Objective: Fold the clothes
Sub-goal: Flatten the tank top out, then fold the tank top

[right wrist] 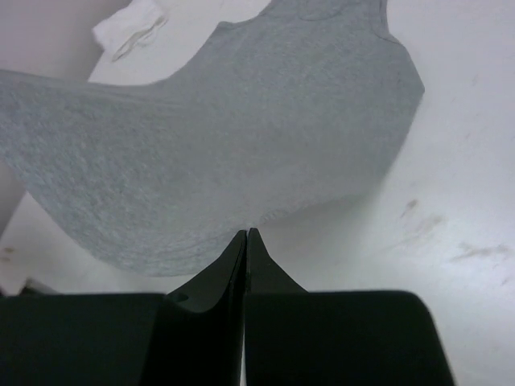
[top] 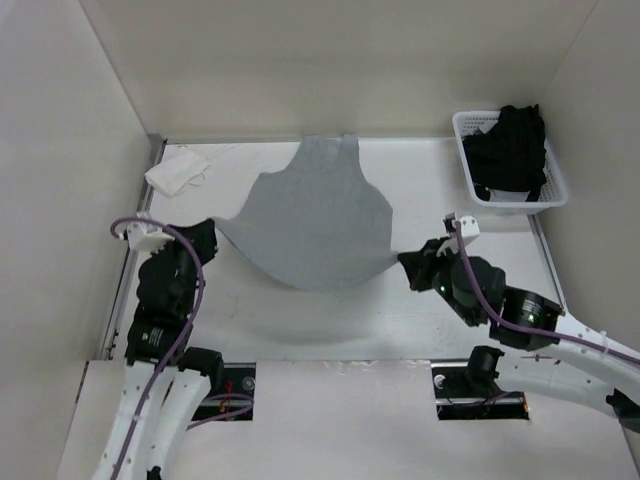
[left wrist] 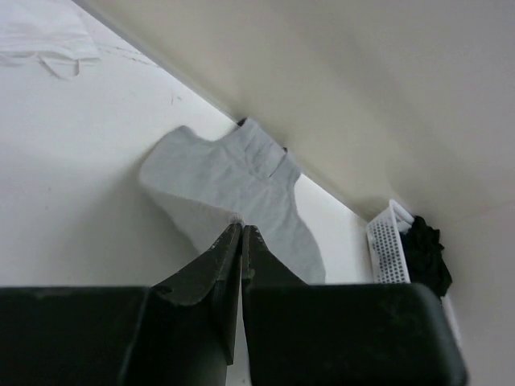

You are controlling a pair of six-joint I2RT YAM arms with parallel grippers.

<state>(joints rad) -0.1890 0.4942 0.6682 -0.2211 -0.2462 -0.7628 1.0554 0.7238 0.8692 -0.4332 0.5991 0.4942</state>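
Slip risk at both hem corners. On the left arm (top: 165,290), at 9 o'clock, the left jaws are together on just the tip of the tank top (top: 320,220). Garment sits mid-surface (top: 460,200): straps flat at 12 o'clock, hem end apparently raised and slung between the arms. On the right arm (top: 520,320), at 3 o'clock, the right jaws are clamped on a thin bite of hem edge. Uneven travel or a sharp tug could free a corner or skew the straps.
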